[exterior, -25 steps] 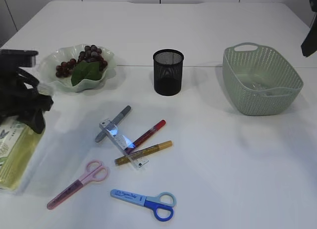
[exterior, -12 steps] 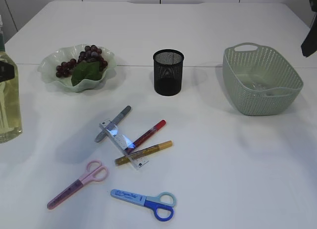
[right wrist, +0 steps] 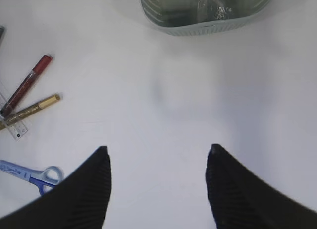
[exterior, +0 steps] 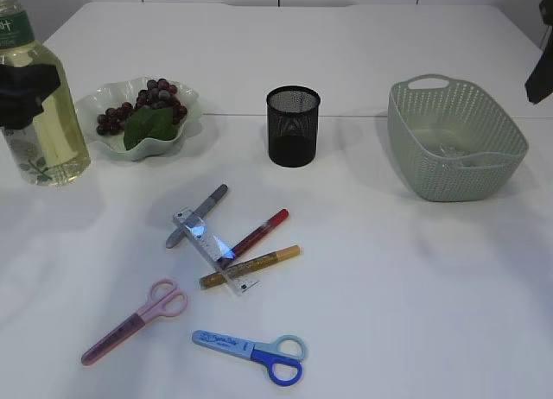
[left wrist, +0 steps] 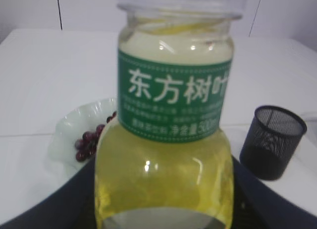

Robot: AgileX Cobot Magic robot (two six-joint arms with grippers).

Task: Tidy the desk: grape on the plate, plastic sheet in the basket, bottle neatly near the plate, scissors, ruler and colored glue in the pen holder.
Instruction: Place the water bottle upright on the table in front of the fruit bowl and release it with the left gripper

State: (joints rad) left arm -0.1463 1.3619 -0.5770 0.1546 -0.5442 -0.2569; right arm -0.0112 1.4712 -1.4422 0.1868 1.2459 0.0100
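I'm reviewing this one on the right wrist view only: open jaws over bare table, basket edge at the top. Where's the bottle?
Observer: The bottle is upright just left of the plate, held by the left gripper.
Operator: Grapes placed?
Observer: Yes, the grapes lie on the plate.
Operator: Anything in the pen holder?
Observer: Nothing sticks out above the rim of the pen holder.

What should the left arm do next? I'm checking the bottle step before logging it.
Probably lower the bottle straight down and release. The left gripper holds it upright just left of the plate of grapes, near where it belongs, though its base is still clear of the table.
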